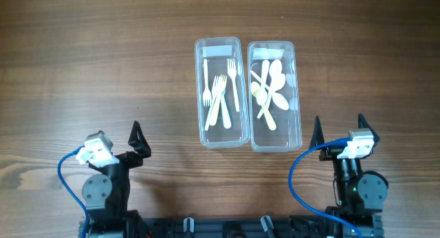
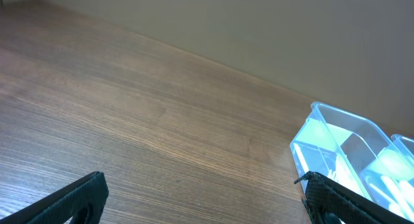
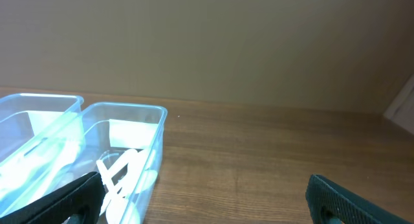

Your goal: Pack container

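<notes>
Two clear plastic containers stand side by side at the table's middle. The left container (image 1: 200, 93) holds several pale forks (image 1: 220, 95); the right container (image 1: 298, 93) holds several pale spoons (image 1: 269, 88). My left gripper (image 1: 117, 138) sits near the front left, well apart from both containers, open with nothing in it. My right gripper (image 1: 339, 124) sits at the front right, just off the spoon container's near corner, also open with nothing between its fingers. The left wrist view shows the fork container (image 2: 323, 117) far to the right. In the right wrist view, the spoon container (image 3: 158, 114) lies at the left.
Bare wooden table (image 1: 103, 59) spreads around the containers on all sides. A plain wall (image 3: 207, 43) runs behind the table's far edge. Blue cables (image 1: 65, 172) loop beside each arm base at the front.
</notes>
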